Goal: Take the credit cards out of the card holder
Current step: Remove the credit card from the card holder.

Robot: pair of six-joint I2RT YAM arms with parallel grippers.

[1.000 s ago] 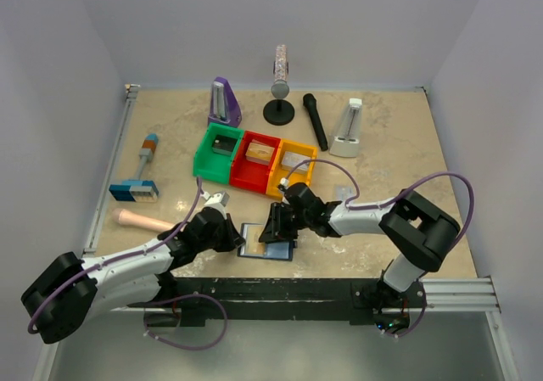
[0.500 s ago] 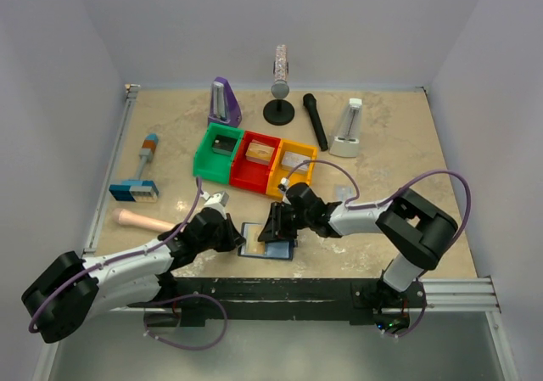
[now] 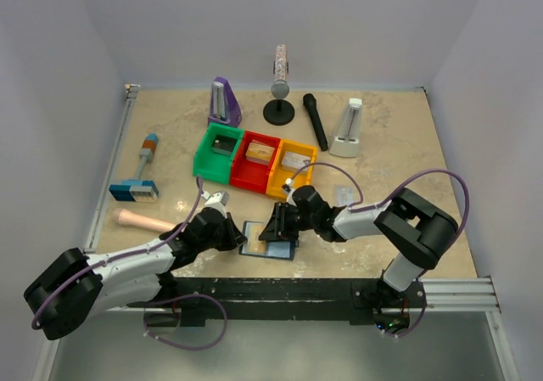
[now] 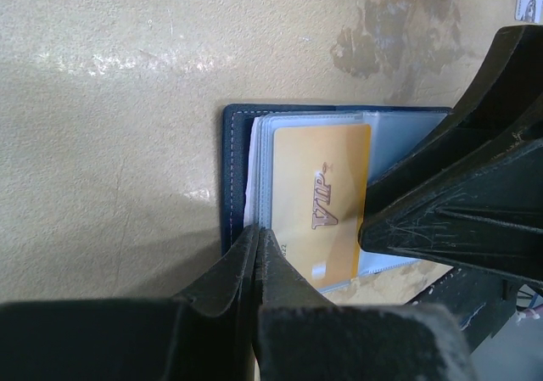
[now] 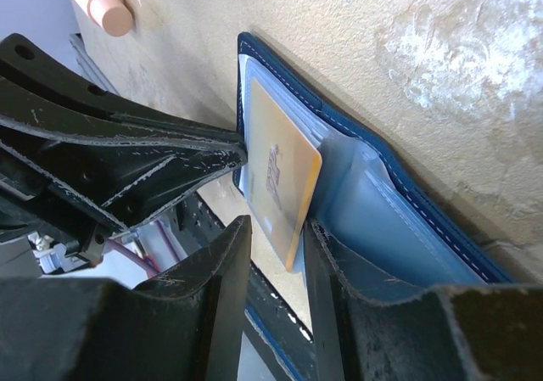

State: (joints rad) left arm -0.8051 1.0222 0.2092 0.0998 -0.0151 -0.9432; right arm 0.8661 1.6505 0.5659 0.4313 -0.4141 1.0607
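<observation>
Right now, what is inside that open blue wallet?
A yellow VIP card sits among clear sleeves in the card holder. Cards behind it, if any, are hidden; the right gripper's fingers cover part.

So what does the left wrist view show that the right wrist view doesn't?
Left wrist only: readable VIP lettering on the translucent amber-yellow card, and a pale card at the frame's corner. Right wrist only: a pinkish-beige cylinder's rounded end. Both: the open navy-blue card holder, with the left pincer and right pincer at it.
</observation>
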